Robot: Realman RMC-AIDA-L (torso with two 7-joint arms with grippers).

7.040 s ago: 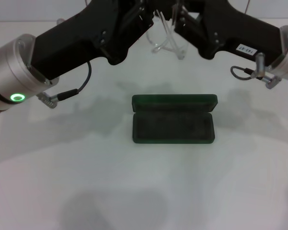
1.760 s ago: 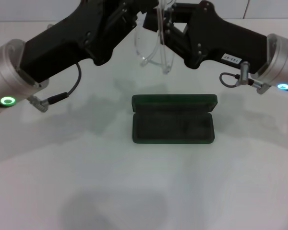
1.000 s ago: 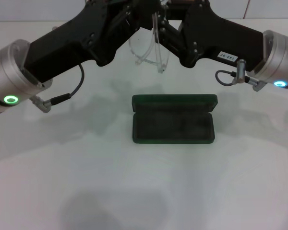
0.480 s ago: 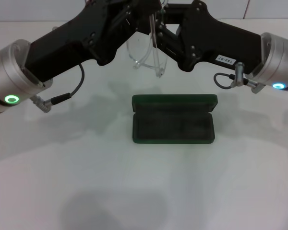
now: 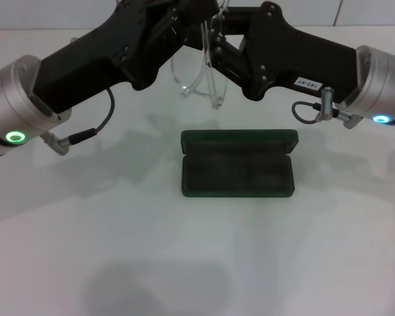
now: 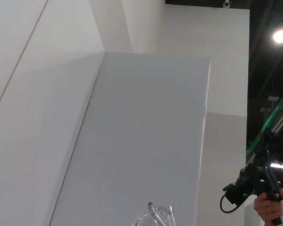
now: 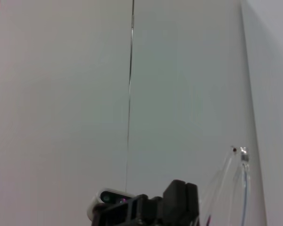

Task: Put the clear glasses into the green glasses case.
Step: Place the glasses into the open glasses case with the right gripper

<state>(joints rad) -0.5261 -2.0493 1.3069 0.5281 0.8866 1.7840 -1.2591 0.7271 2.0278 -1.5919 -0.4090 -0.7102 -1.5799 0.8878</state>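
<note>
Glasses first: I have the clear glasses (image 5: pixel 201 69) aloft between both arms, near the tabletop's far edge and beyond the open green glasses case (image 5: pixel 237 164). The left gripper (image 5: pixel 196 16) and right gripper (image 5: pixel 218 41) both seem closed on the frame, though the jaws are hidden. Next, I judge, comes folding the slim, see-through temples, then lowering them into the dark, felt-like lining.

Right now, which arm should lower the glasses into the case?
Probably the right: the clear glasses hang between the left gripper and right gripper, and the open green glasses case lies slightly toward the right arm's side.
</note>
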